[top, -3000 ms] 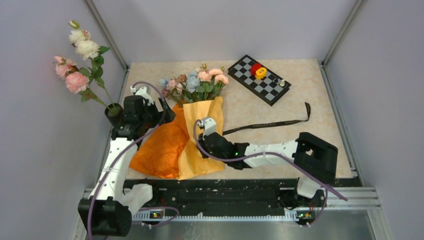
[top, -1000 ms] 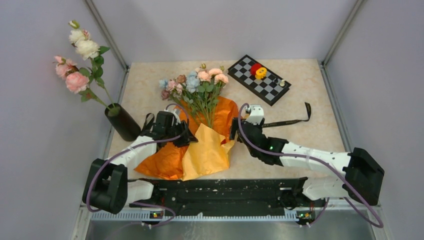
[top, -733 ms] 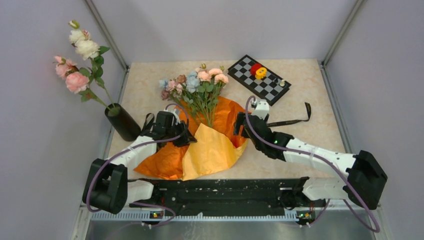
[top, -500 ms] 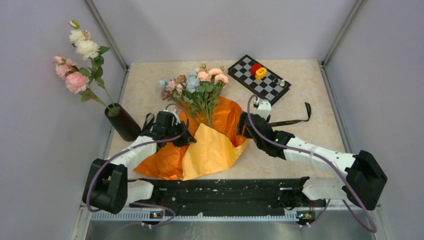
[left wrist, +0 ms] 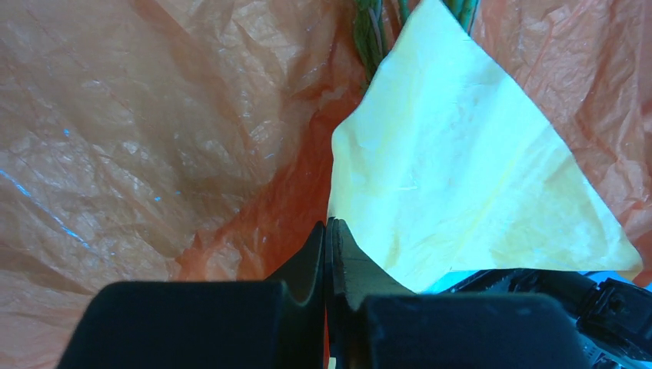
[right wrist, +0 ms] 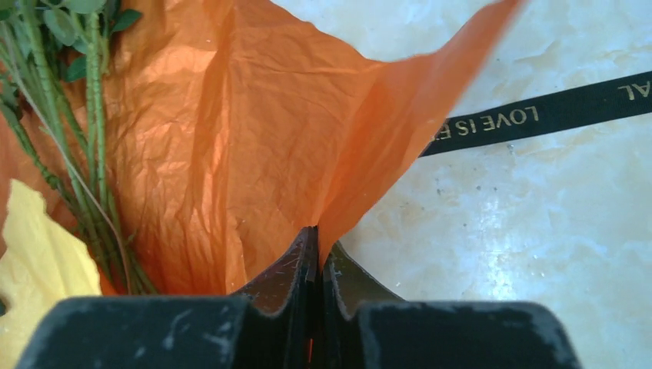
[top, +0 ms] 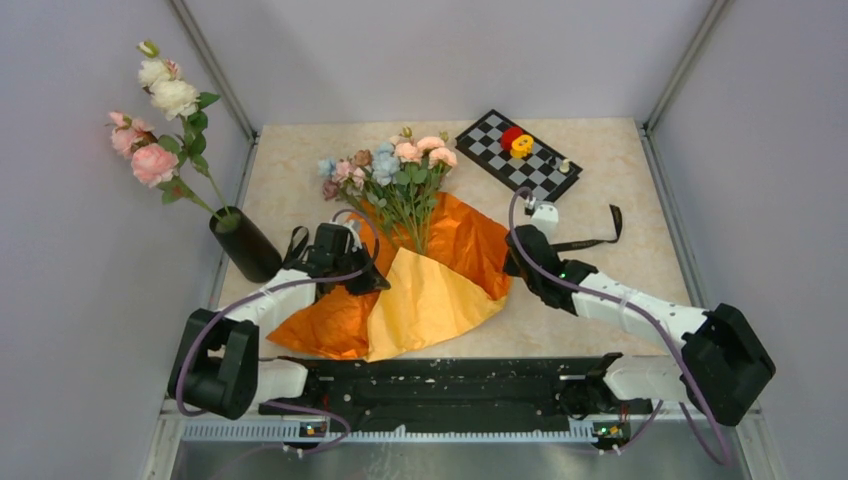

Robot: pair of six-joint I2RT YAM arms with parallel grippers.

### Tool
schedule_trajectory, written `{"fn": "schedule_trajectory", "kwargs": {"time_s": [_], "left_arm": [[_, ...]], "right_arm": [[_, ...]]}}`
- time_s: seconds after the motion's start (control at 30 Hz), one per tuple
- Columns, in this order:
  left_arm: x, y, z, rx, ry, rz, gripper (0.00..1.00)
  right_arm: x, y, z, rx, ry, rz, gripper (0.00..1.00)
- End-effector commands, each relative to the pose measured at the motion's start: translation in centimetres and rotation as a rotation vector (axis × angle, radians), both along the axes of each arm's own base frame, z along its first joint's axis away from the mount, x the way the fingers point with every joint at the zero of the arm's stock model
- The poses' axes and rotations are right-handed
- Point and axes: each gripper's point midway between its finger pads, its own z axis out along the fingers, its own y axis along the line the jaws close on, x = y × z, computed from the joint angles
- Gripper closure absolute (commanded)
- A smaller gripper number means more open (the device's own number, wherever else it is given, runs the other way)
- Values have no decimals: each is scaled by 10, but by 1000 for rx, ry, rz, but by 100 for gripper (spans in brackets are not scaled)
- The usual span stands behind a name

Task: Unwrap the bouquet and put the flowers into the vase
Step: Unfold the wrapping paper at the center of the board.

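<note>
At opposite edges of the wrapping paper (top: 440,300), the left end effector (left wrist: 326,227) and right end effector (right wrist: 317,234) are clenched on it; tearing could be caused by hard pulling.

Both arms stretch low toward the frame's centre. The left gripper (top: 372,280) has its jaws pinched tight, left of middle; the right gripper (top: 511,264), right of middle, is clamped likewise.

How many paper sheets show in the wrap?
1: orange sheet spread under the stems; its yellow back showing where it is folded over, toward the near edge. Others may be hidden underneath.
</note>
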Motion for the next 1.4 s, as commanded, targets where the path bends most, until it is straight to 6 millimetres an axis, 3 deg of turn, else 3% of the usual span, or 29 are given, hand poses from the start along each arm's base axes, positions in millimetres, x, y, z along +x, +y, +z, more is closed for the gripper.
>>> {"fn": "schedule_trajectory", "kwargs": {"time_s": [0.0,0.17,0.37,0.57,0.63,0.83,0.97,1.07,1.2,1.37], "left_arm": [[10,-6,7,-13,-38,-19,100],[15,-8,4,-20,-47,-17,100],[25,-14,4,-55,-74,-14,100],[43,-19,4,-65,-112,-5,100],[53,-21,2,-66,-120,5,100],[63,-26,3,-86,-127,3,100],[62,-25,1,-82,-126,6,100],[60,-26,0,-89,-121,2,100],[59,-28,0,-101,-116,-3,100],[58,-28,1,-104,-115,-5,100]], "right_arm": [[15,-7,3,28,-34,18,99],[33,-26,-11,7,-21,-40,100],[55,-35,-24,5,-31,-78,100],[72,-49,-36,-21,-23,-140,100],[82,-63,-42,-36,-29,-189,100],[90,-76,-40,-72,-18,-194,100],[84,-86,-18,-112,-50,-198,58],[76,-94,0,-131,-68,-200,38],[61,-89,23,-108,-77,-124,33],[38,-40,48,45,-84,158,39]]}}
